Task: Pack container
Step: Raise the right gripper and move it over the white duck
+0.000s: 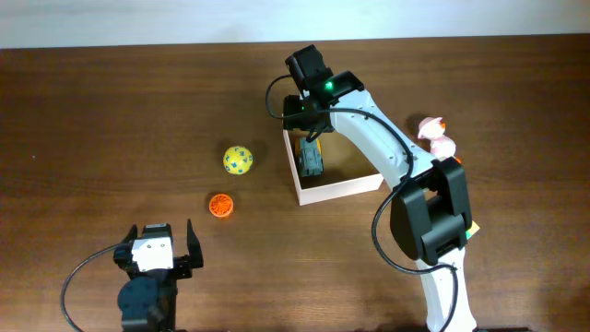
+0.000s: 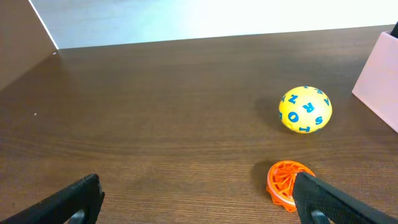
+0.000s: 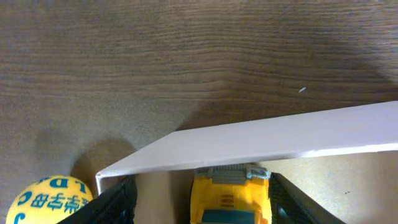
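**Spotter:** Where's the container [image 1: 336,191] for you?

**Me:** Right of centre on the surface [image 1: 111,111]. My right pincer [image 3: 202,180] hangs over its left side, and a yellow toy vehicle [image 3: 229,196] sits inside, close to the left wall.

**Spotter:** Are you gripping it?

**Me:** No, it's released. In the wrist view the jaws stand wide and I can see tan cardboard between the left finger and the toy. The left pincer [image 1: 164,231] is also spread and empty, down at the near edge.

**Spotter:** What worries you?

**Me:** That thin white wall. My fingers are low and just beside it, so if I pull out at a slant I could hook the rim and drag or tip the whole box. The right finger looks close to the toy too, so it might snag on the way up.

**Spotter:** And the loose pieces?

**Me:** The yellow ball [image 1: 238,160] lies left of the box and I expect a nudge would send it rolling. The orange toy [image 1: 220,206] is nearer to me.
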Robot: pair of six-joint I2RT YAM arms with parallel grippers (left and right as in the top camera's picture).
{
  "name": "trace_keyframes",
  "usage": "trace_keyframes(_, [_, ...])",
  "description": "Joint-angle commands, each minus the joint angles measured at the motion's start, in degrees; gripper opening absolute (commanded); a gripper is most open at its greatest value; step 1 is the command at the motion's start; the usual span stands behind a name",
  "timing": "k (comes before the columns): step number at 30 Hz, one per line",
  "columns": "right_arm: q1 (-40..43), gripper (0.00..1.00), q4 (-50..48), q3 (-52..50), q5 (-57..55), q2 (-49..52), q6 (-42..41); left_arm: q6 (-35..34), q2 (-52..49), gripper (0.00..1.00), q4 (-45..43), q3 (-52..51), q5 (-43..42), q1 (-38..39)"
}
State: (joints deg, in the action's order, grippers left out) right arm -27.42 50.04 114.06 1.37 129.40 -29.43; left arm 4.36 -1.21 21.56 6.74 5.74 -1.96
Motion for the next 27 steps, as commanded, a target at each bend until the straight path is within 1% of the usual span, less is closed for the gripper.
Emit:
trace_keyframes(1, [0.31,0.62,-0.96,0.55,-1.64,0.35,-1.81,0.92,0.63,0.99,-0.11,-0.24,-0.85,-0.24])
trace_keyframes(15, [2.05,0.62,-6.08,0.55,-2.19,0.42,-5.62,0.92,0.63,0.99,-0.11,-0.24,-0.85,-0.24])
trace_keyframes(18, [2.05,0.62,-6.62,0.52,-3.74,0.42,-7.08,0.92,0.63,0.99,-0.11,-0.24,-0.85,-0.24])
trace_keyframes(23, [2.05,0.62,-8.11,0.55,-4.61,0.57,-7.06,0.92,0.63,0.99,-0.11,-0.24,-0.85,-0.24])
trace_keyframes(27, [2.05,0.62,-7.74,0.90,-4.44,-0.24,-4.92,0.92,0.63,0.99,-0.11,-0.24,-0.85,-0.24])
